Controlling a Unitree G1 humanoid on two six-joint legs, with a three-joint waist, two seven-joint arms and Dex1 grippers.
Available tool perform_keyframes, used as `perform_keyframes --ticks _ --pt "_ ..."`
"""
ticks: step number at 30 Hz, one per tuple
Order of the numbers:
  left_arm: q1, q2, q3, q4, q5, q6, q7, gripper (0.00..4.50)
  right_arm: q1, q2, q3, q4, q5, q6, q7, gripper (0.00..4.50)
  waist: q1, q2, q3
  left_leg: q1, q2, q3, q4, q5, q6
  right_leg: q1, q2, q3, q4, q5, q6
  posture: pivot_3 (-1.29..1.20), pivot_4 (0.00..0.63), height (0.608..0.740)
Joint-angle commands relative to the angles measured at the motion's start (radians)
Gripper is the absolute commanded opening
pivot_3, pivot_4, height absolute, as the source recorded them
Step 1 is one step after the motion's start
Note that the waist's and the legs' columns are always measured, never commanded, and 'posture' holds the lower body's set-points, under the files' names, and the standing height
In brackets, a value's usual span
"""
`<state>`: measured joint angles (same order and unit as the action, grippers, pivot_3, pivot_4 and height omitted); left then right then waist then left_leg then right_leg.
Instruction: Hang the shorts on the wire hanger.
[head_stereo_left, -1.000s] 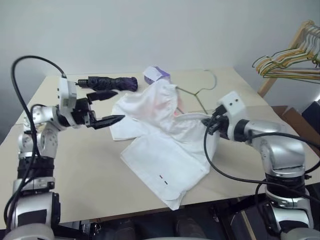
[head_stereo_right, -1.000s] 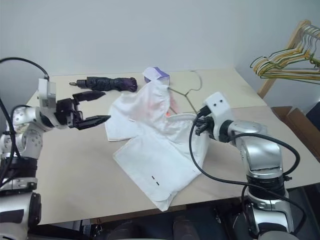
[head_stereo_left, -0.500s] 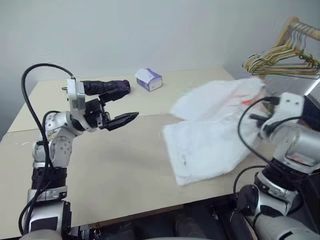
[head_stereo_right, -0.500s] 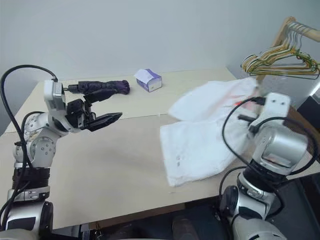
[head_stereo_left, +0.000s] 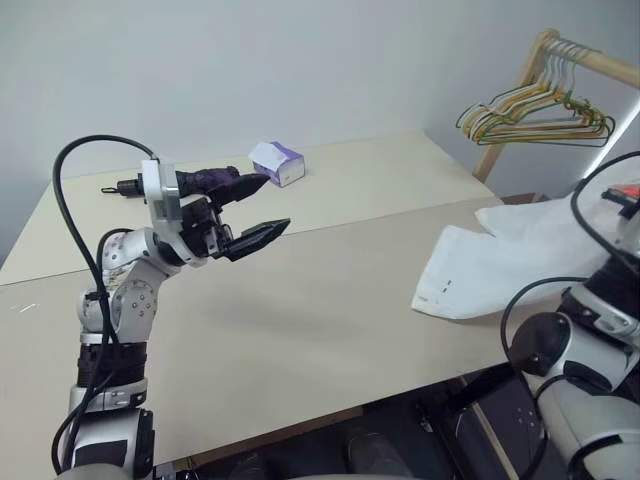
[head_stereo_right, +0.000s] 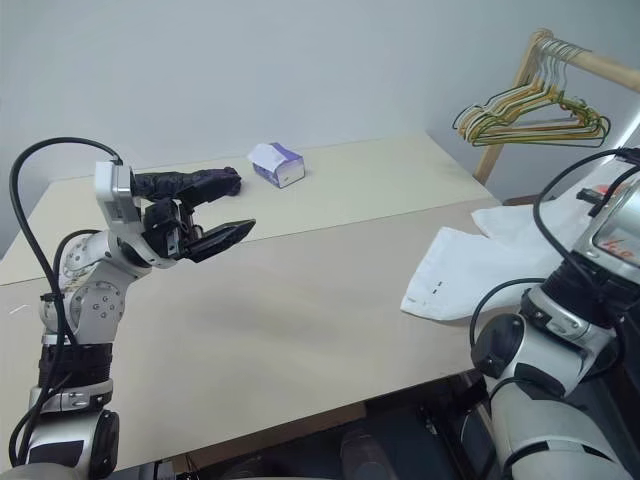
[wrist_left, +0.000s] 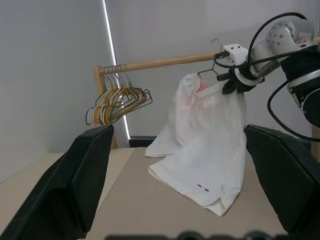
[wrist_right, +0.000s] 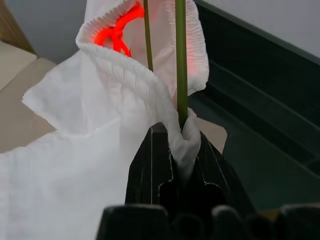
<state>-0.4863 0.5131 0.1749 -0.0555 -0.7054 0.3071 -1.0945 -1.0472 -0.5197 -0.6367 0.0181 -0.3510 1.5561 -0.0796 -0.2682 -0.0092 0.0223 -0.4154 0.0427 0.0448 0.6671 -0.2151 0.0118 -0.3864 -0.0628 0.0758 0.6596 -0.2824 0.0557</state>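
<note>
One beige table (head_stereo_left: 330, 300), grey wall (head_stereo_left: 300, 60), perhaps bare.

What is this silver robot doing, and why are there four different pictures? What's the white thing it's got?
It is a robot shaped like a person, with two arms that end in black pinchers. Two pictures come from cameras in its head, looking down over a tan table. The other two come from small cameras on its wrists.

The right gripper is pinched shut on the shorts and a thin wire hanger together, holding them up beside a wooden rail where other hangers dangle. The bottom of the shorts rests on the table's edge.

The left gripper is open and holds nothing, over the table. Behind it lie a folded dark umbrella and a small tissue box.
</note>
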Motion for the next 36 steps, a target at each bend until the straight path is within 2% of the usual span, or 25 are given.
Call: perform_keyframes --ticks 1,7,16,24,36 --pt "-0.013 0.019 0.007 -0.043 -0.003 0.012 0.015 4.50 -0.098 -0.058 -0.050 0.108 0.058 -0.110 -0.021 0.05 0.000 0.000 0.000 0.000 0.000 0.000 0.000 0.000 0.000 0.000 0.000 0.000 0.000 0.000 0.000 -0.20 0.000 0.740" --pt "-0.028 0.037 0.012 -0.043 -0.009 0.026 0.013 4.50 -0.277 -0.187 -0.187 0.422 0.163 -0.234 -0.085 0.05 0.007 0.004 0.002 0.000 -0.001 0.001 -0.003 0.000 0.000 0.000 0.000 0.002 -0.004 0.000 0.000 -0.21 0.000 0.740" --pt "-0.054 0.028 0.004 -0.032 -0.017 0.024 0.004 4.50 -0.420 -0.379 -0.264 0.818 0.321 -0.445 -0.215 0.05 0.003 0.006 0.004 0.003 -0.001 0.010 -0.007 0.000 0.000 0.000 0.000 0.011 -0.008 0.000 0.000 -0.22 0.000 0.740" --pt "-0.074 0.024 -0.008 -0.002 -0.002 0.013 -0.022 4.50 -0.399 -0.488 -0.238 1.049 0.423 -0.614 -0.300 0.05 -0.006 0.007 0.006 0.006 -0.001 0.016 -0.009 0.000 0.000 0.001 0.001 0.018 -0.011 0.000 0.002 -0.25 0.000 0.740" --pt "-0.115 0.004 0.008 0.024 -0.034 0.004 -0.071 4.50 -0.253 -0.518 -0.218 1.173 0.555 -0.735 -0.357 0.05 -0.029 0.004 0.008 0.013 -0.001 0.016 -0.009 0.000 0.000 0.010 0.002 0.019 -0.014 0.001 0.004 -0.25 0.000 0.740"
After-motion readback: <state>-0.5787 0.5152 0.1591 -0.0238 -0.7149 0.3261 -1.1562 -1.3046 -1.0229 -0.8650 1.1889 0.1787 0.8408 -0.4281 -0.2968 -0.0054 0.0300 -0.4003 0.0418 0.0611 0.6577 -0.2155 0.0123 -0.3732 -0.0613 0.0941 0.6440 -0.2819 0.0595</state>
